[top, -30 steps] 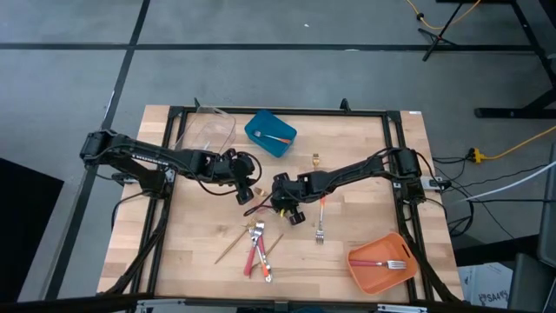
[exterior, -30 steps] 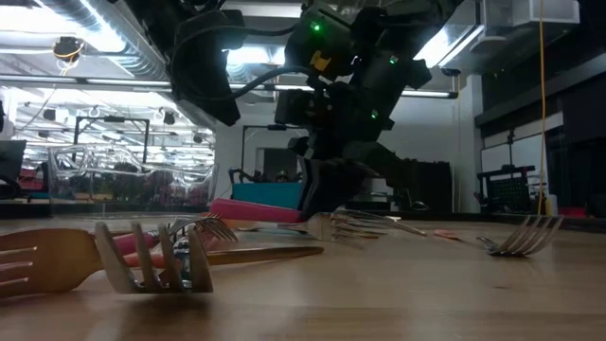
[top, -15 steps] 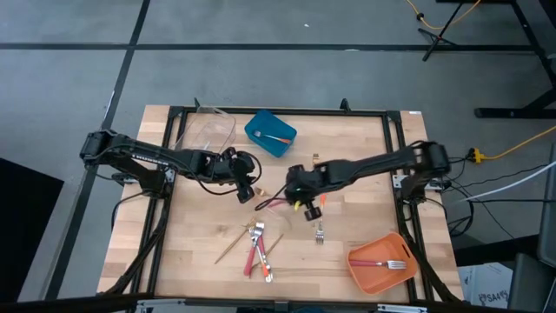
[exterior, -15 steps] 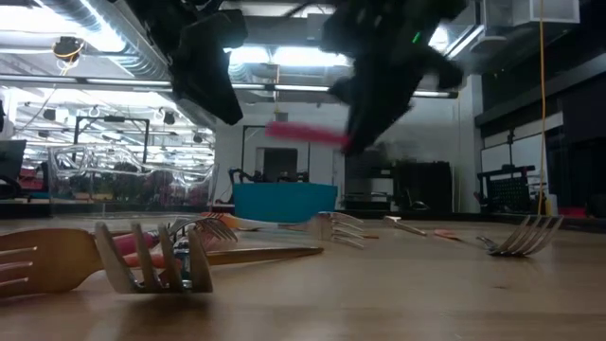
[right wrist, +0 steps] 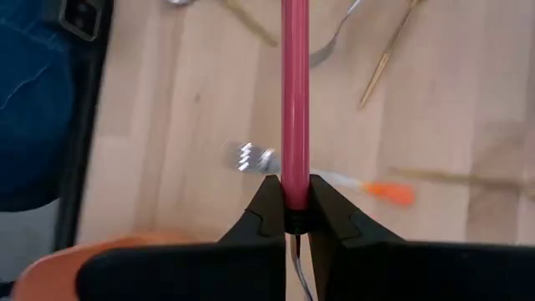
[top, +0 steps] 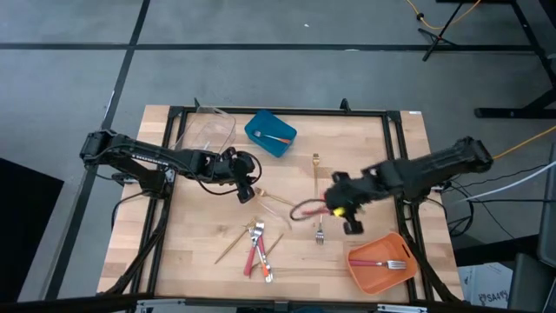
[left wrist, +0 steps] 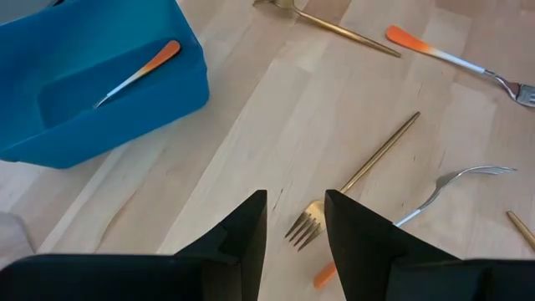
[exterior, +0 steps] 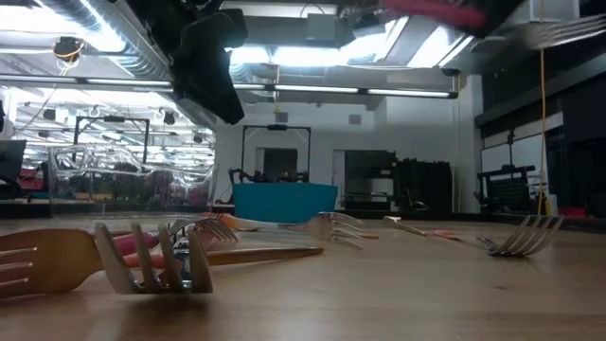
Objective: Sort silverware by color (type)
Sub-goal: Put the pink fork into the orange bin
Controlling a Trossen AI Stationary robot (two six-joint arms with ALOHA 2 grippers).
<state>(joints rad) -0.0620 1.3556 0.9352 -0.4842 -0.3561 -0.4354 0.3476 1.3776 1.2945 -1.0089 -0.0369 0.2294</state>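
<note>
Right gripper (right wrist: 288, 213) is clamped on a pink fork (right wrist: 294, 100), lifted above the table's four o'clock area, near the orange bin (top: 382, 263); left gripper (left wrist: 294, 221) hovers parted, empty, at centre-left

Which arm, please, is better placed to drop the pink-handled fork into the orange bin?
The right: its pincer is shut on the pink-handled fork, beside the orange bin. The left pincer hovers mid-table.

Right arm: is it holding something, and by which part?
Yes. Its pincer is shut on a pink-handled utensil, gripping the handle; which end of the handle is unclear. The left pincer holds nothing.
</note>
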